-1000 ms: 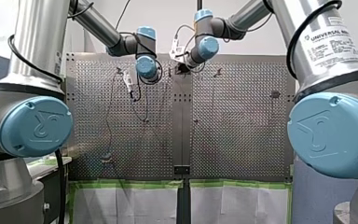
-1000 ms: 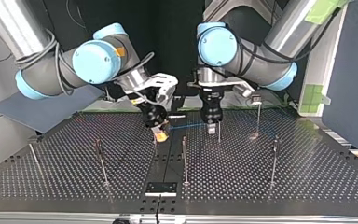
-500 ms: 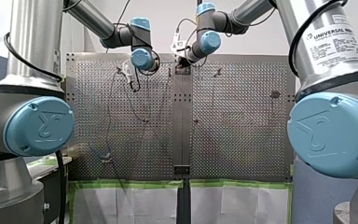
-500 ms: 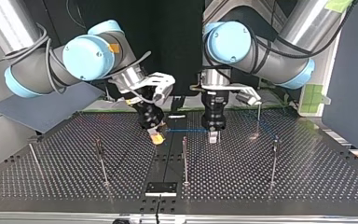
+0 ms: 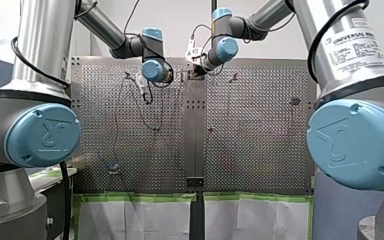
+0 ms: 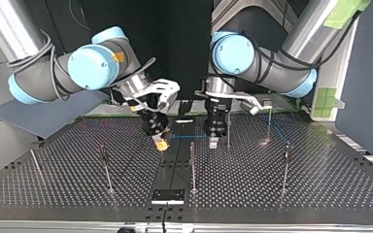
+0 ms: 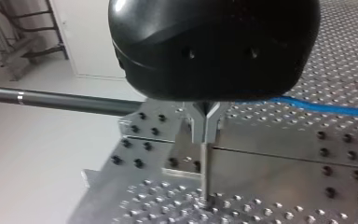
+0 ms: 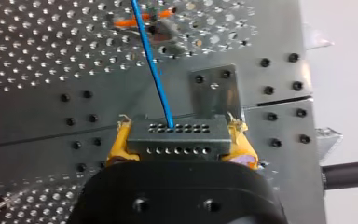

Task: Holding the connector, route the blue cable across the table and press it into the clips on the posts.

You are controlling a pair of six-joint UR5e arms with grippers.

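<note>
1. Nearest the camera in the top view, the front edge of the desk (image 6: 53,194) ran along the bottom of the frame, with a small black plate (image 6: 167,196) at bottom centre. Just behind it stood three near posts, at lower left (image 6: 106,167), centre (image 6: 192,165) and lower right (image 6: 285,167). The blue cable ran to the top of the lower-right one.
2. At mid-frame, left of centre, my right arm (image 6: 92,65) had its jaws closed on the connector (image 8: 178,136), with the yellow pads (image 8: 116,142) clamping its two ends. The blue cable (image 8: 151,60) left the connector's face and ran ahead over the desk.
3. Just right of centre, my left arm (image 6: 252,58) had its jaws drawn together. The cable ran straight to them and appeared to be pinched there, though the black housing hid the contact. A thin post (image 6: 228,131) stood just beside them.
4. Farther off, at upper right, the cable ran past a far post (image 6: 269,121). Whether it sat in a clip there was too small to tell.
5. Judgement: routing was in hand, with a short straight span held low between the two jaws. The next move called for carrying that span onto a post's clip and pressing it down while keeping tension.
6. Open desk lay at lower left and lower right. Room was tight between the two jaws and beside the thin post, where a snag looked likeliest.
</note>
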